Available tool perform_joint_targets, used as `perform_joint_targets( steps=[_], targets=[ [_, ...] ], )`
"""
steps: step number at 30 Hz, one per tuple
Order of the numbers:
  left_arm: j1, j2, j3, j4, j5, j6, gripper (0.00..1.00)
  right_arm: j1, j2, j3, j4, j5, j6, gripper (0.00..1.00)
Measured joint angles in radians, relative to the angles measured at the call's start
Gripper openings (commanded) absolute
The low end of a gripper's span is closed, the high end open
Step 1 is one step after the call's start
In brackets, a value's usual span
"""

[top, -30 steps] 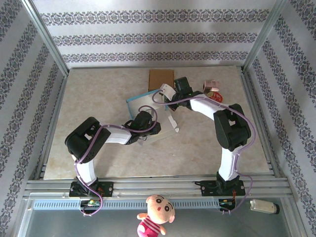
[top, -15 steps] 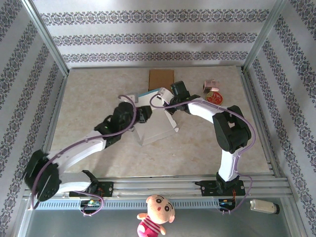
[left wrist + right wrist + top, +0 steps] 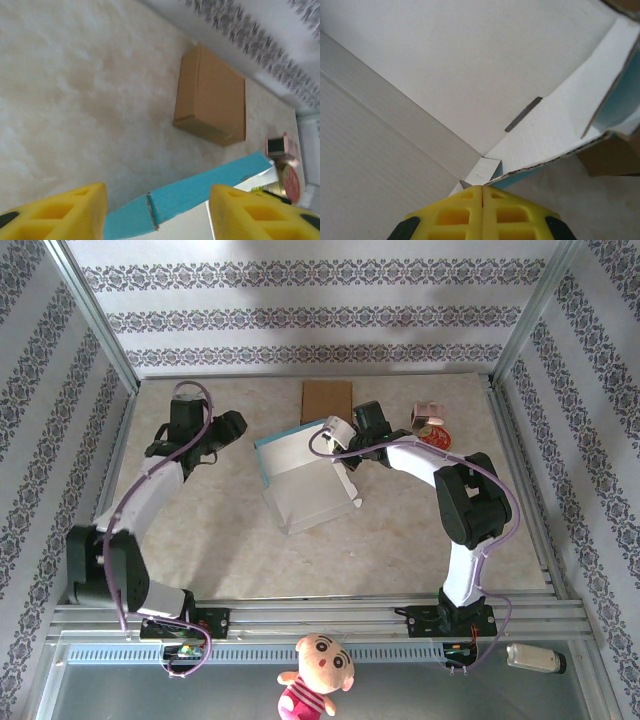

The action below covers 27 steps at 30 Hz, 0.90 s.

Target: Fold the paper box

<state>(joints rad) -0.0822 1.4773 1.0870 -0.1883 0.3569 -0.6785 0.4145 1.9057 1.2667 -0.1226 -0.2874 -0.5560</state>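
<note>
Across the pale worktop (image 3: pixel 200 550), you are looking at these entries, largest first.

1. Paper box (image 3: pixel 305 480): lying at mid-worktop, white inside facing up, its teal rear wall standing part-raised. By my reading the folding is only partly done.
2. Right arm (image 3: pixel 445 475): reaching to the box's far right corner with the right jaws clenched, yellow pads (image 3: pixel 450 217) meeting just below the corner flap. It is probably steadying that corner so the walls are not springing flat. Whether card is nipped between the pads, you cannot tell.
3. Left arm (image 3: pixel 140 500): stretching to the far left, clear of the box, left jaws released wide with nothing between them.
4. Brown cardboard box: standing closed behind the paper box.

Change: a second ago the left arm was crouching at the box's near left edge with its jaws almost shut. It is now swinging away and opening, while the right arm is keeping its station.
</note>
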Motion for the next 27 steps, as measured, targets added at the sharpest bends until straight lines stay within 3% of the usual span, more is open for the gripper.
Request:
perform_joint_targets(
  steps=[4, 9, 17, 27],
  targets=[
    [0.012, 0.108, -0.003, 0.067, 0.132, -0.072, 0.68, 0.0, 0.0, 0.0, 0.0, -0.018, 0.0, 0.03],
    [0.011, 0.131, -0.003, 0.137, 0.213, -0.127, 0.64, 0.0, 0.0, 0.0, 0.0, -0.023, -0.001, 0.04],
    [0.003, 0.131, -0.058, 0.147, 0.198, -0.131, 0.61, 0.0, 0.0, 0.0, 0.0, -0.037, 0.0, 0.04],
    [-0.047, 0.131, -0.098, 0.149, 0.188, -0.118, 0.44, 0.0, -0.004, 0.0, 0.0, -0.04, 0.0, 0.1]
  ],
)
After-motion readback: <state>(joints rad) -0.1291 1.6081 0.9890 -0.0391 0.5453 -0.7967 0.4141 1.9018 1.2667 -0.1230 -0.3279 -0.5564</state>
